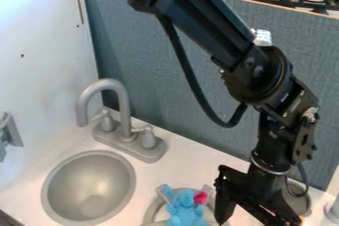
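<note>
Low at the right of the view hangs the black gripper (257, 215), its two fingers spread apart. Just left of it is a blue plush toy (185, 211) with a bright pink part (200, 197) near its top. The toy lies in or on a round grey dish (153, 212), partly cut off by the bottom edge. A gap separates the toy from the gripper's left finger. Nothing can be seen held between the fingers.
A grey sink basin (88, 188) is at the lower left, with a grey faucet (119, 116) behind it. Another round metal vessel (297, 201) stands partly behind the gripper. A blue-grey panel (145, 61) rises behind the counter, and a white wall (39, 71) borders the left.
</note>
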Controlling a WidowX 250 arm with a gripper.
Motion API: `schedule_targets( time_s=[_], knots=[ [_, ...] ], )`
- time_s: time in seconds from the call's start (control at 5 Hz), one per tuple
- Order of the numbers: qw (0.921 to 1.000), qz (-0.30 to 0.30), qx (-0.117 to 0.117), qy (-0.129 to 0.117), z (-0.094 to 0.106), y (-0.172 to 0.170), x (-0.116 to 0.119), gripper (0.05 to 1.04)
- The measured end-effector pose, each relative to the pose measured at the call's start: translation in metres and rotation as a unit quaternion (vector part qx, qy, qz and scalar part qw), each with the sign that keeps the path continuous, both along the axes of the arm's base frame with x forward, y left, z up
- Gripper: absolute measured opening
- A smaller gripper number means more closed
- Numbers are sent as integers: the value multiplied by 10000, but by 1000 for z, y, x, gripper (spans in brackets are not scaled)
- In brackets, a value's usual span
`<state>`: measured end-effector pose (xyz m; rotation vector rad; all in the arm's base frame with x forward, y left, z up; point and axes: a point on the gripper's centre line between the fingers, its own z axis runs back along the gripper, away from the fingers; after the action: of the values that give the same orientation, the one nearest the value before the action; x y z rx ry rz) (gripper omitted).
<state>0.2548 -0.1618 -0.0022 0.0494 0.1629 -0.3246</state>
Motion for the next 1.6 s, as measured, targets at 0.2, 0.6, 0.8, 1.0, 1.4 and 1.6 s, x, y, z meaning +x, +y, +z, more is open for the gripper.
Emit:
schedule_targets(
  time_s=[0.2, 0.6, 0.8, 1.0, 1.4, 1.6],
  knots=[
    [9999, 13, 74, 126, -10, 2, -3, 1001],
    [9977, 340, -586, -39, -37, -22, 3, 1001],
    [9938, 668, -883, -97, -48, -32, 5, 1001],
    [9888, 1109, -995, -63, -50, -37, 4, 1001],
    [9776, 1180, -1744, 30, -68, -50, -1, 1001],
    [9719, 1332, -1940, 27, -81, -45, 6, 1001]
  ],
)
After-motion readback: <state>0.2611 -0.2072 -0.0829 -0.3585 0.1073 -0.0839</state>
